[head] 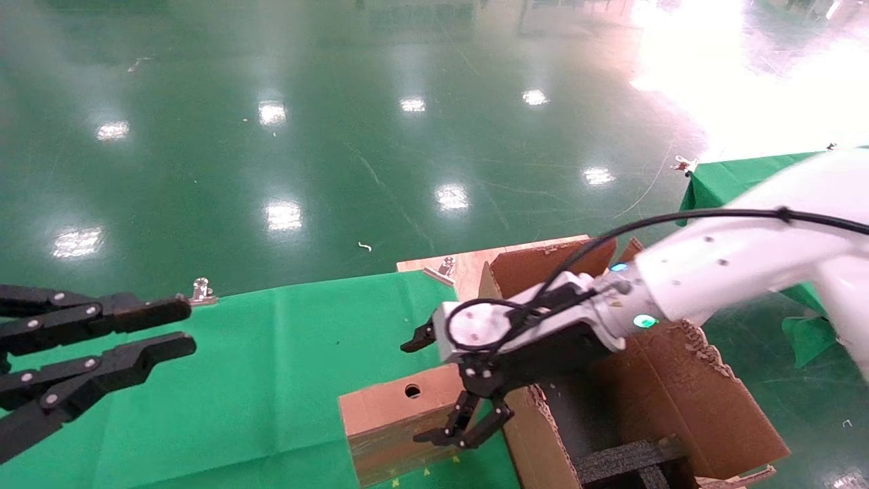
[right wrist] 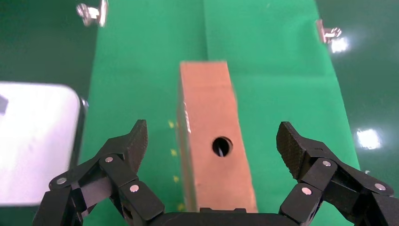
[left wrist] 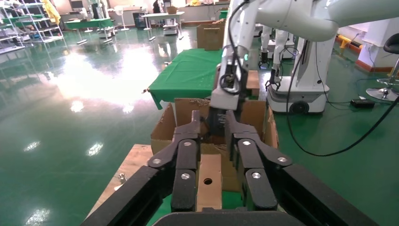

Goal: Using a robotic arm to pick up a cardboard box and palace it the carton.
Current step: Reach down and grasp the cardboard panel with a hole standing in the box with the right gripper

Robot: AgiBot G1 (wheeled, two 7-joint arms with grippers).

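right tool [right wrist: 211, 141] spread over cardboard box [right wrist: 214, 141] | green cloth [head: 237, 380] | glossy green floor [head: 339, 136]

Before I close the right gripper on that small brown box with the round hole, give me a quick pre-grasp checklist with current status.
1. Right gripper open, fingers straddling the small brown cardboard box: ok.
2. Fingers touching the box: not ok, both stand apart from its sides.
3. Box flat on the green table cloth, round hole up: ok.
4. Large brown corrugated carton open beside the box: ok.
5. Room between its black foam blocks: cannot tell.
6. Left gripper parked aside, mostly closed: ok.
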